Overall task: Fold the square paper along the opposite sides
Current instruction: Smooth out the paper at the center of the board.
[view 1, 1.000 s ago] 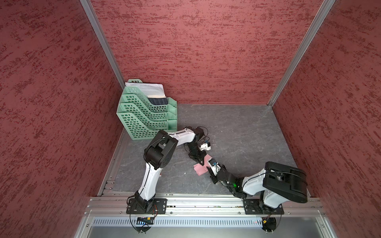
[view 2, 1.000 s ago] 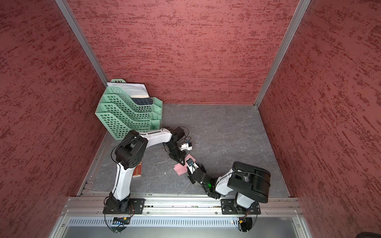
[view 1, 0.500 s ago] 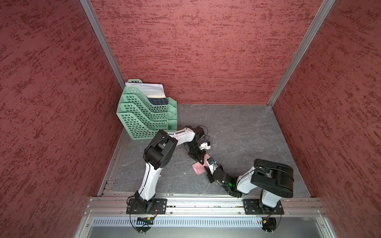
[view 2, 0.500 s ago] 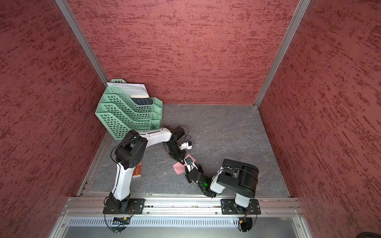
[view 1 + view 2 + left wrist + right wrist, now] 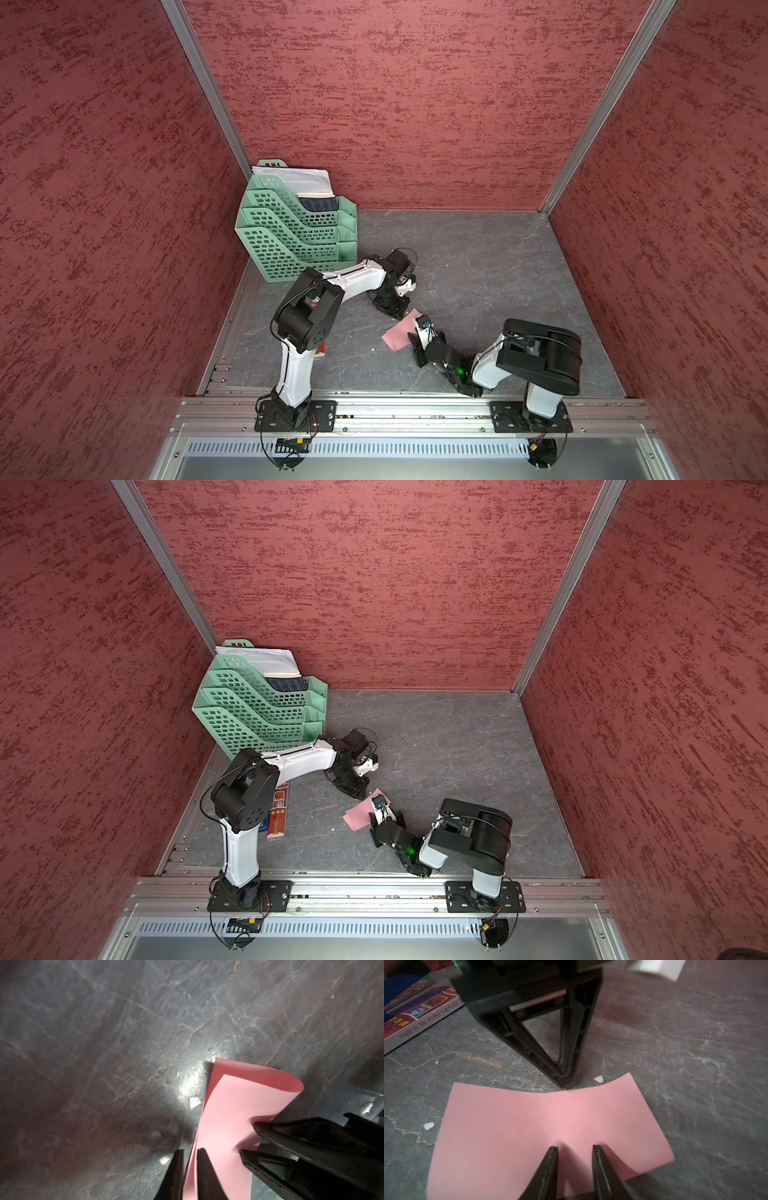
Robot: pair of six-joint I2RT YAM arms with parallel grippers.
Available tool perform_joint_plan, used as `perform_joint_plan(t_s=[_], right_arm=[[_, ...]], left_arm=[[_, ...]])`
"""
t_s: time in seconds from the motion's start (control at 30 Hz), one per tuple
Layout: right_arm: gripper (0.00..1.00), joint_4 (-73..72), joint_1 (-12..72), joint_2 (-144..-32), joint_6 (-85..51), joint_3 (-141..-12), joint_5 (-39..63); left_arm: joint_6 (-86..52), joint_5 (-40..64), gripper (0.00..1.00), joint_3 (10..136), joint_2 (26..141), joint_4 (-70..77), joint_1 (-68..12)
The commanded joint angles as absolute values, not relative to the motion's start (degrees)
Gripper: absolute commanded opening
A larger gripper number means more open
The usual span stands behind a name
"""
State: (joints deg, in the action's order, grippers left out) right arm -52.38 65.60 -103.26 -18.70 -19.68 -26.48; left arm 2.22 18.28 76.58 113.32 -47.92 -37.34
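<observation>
On grey tabletop [image 5: 478, 270], square paper [image 5: 397, 334] lies curled, seemingly light and limp, best pinched at an edge; left gripper [image 5: 190, 1150] fingers narrowly apart astride one edge, right gripper [image 5: 575, 1146] fingers spread, pressing it.

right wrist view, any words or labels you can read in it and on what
"MADE IN THE PEOPLE'S REPUBLIC O", rest hidden: white side of the red box.
Yellow characters, blue oval logo on its top: too blurred to read.
Pink square paper: no text.
</observation>
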Motion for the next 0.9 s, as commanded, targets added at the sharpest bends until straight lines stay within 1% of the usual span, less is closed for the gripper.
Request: perform_joint_plan(t_s=[0.0, 0.07, 0.17, 0.23, 0.33, 0.43, 0.63, 0.87], right_arm=[[0.31, -45.0, 66.1, -105.7, -19.9, -18.8, -24.9], [0.31, -45.0, 66.1, -105.7, -20.1, -19.0, -24.7], [0.31, -45.2, 66.1, -106.2, -20.3, -19.1, -24.5], [0.31, -45.5, 66.1, -106.6, -20.3, -19.1, -24.5], [0.31, -46.0, 66.1, -106.6, -20.3, -18.8, -24.9], [0.3, -46.7, 66.1, -106.3, -20.1, -18.6, -25.2], [0.3, -48.0, 66.1, -106.0, -20.3, -17.8, -25.4], [0.3, -48.5, 66.1, -104.8, -20.3, -17.1, -25.9]], left_arm=[[-1.0, 17.2, 0.13, 73.3, 109.3, -41.3, -39.0], [-2.4, 15.3, 0.14, 71.3, 107.5, -39.4, -39.3], [-4.3, 13.1, 0.11, 69.2, 105.4, -37.0, -39.4], [-5.3, 13.5, 0.09, 67.9, 103.5, -34.9, -39.8], [-6.2, 13.0, 0.06, 65.3, 100.7, -31.5, -41.9], [-7.4, 11.0, 0.0, 62.6, 99.8, -28.3, -43.7], [-10.6, 4.9, 0.0, 58.2, 102.0, -24.5, -45.5], [-15.1, 0.3, 0.0, 52.0, 100.2, -19.8, -46.4]])
